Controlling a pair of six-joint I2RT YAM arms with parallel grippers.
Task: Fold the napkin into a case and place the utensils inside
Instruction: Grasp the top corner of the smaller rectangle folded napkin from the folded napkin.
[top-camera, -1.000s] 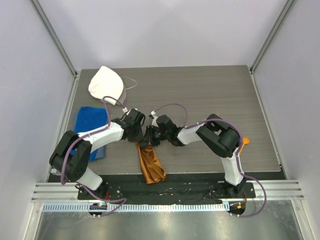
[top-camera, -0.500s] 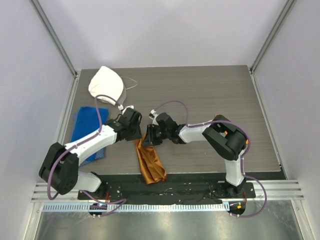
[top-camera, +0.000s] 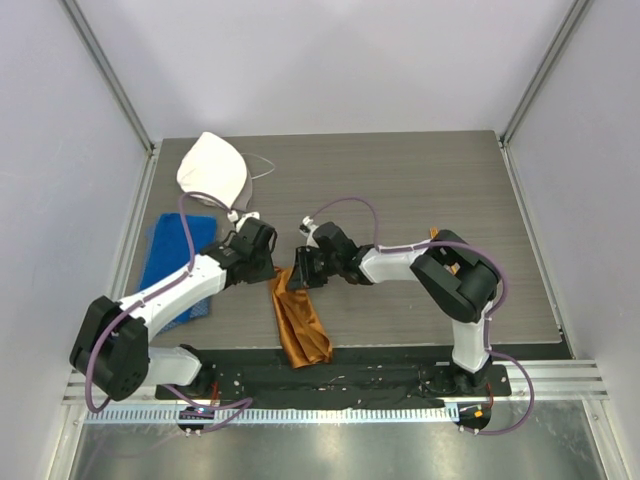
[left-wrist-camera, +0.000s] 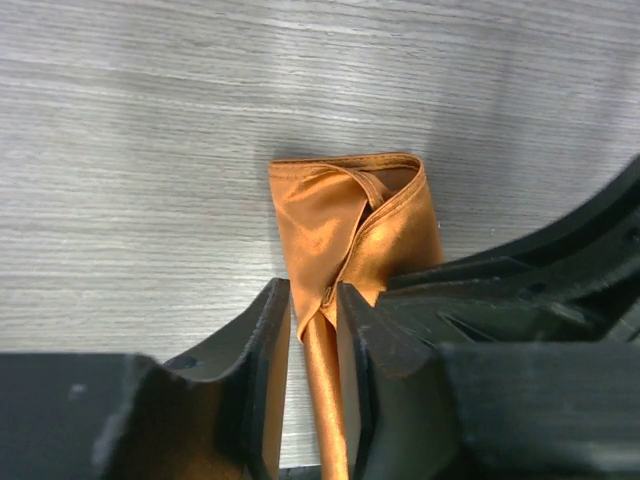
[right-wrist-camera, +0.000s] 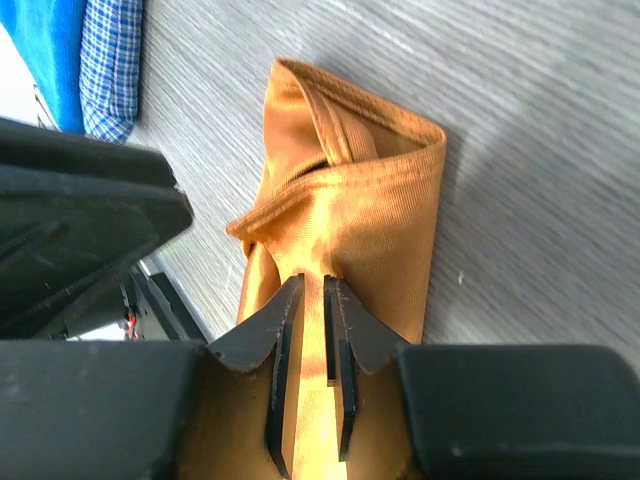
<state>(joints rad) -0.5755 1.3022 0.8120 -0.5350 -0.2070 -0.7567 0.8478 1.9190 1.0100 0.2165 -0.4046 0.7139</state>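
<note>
Left gripper (left-wrist-camera: 312, 300): jaws part open, straddling a narrow raised ridge of the napkin (left-wrist-camera: 330, 215). Cloth fills most of the gap. Can't tell if it is squeezed or just sitting between the pads.

Right gripper (right-wrist-camera: 314, 285): fingers nearly together with a thin fold of the same cloth between them, so it looks pinched.

The two grippers face each other across the far end of the napkin, left one coming from the left, right one from the right. In the top view both sit right at that end, the right gripper a bit more over it.

The napkin is already a narrow layered strip lying on the table (top-camera: 420, 190). Long axis runs from the grippers back toward the arm bases, slightly slanted. Near end lies flat close to the table's near edge. Far end is doubled over and rumpled, with a hemmed loop standing open.

Judgement: case not finished. The next move turns on that far end, reachable by both arms about equally, and pulls should go along the strip, not across it.

Utensils are not clearly in view.

Blue towel (top-camera: 170, 250) and white cloth cap (top-camera: 213, 170) sit off to the left, well apart from the napkin.
</note>
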